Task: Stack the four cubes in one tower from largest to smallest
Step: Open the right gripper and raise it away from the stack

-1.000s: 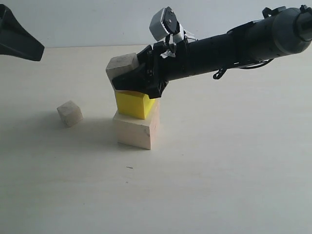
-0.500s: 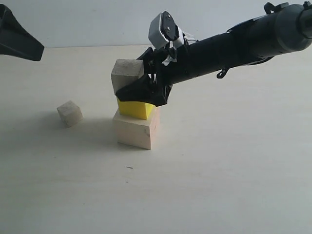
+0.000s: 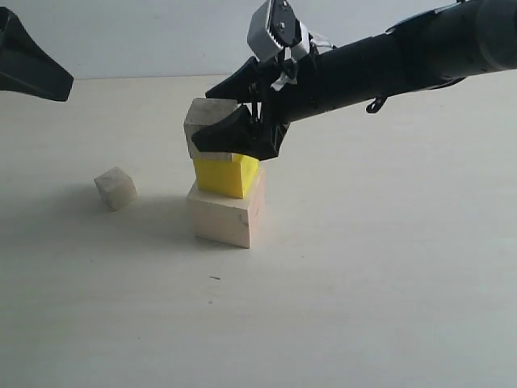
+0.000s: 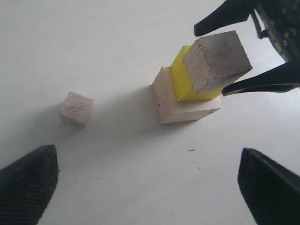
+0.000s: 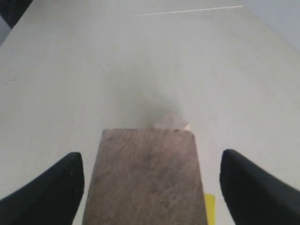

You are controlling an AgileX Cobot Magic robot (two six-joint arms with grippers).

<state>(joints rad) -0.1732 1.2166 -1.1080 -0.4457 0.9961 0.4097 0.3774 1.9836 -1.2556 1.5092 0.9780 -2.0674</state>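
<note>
The big pale wood cube (image 3: 224,217) stands on the table with the yellow cube (image 3: 224,176) on top of it. The smaller pale wood cube (image 3: 206,117) rests on the yellow one, shifted a little to the left. My right gripper (image 3: 202,117) is open around it, with a gap on each side between its fingers and the smaller cube (image 5: 145,178). The tiny pale wood cube (image 3: 115,187) lies alone on the table left of the stack. My left gripper (image 4: 146,152) hangs open and empty, high at the far left above the tiny cube (image 4: 76,108).
The pale table (image 3: 363,283) stretches out in front of and to the right of the stack. The right arm (image 3: 404,56) reaches in from the upper right, above the table. A pale wall runs along the back edge.
The right gripper brought the tilted smaller wood cube level and down onto the yellow cube, then spread its fingers off it. The left gripper and the tiny cube have not moved.
</note>
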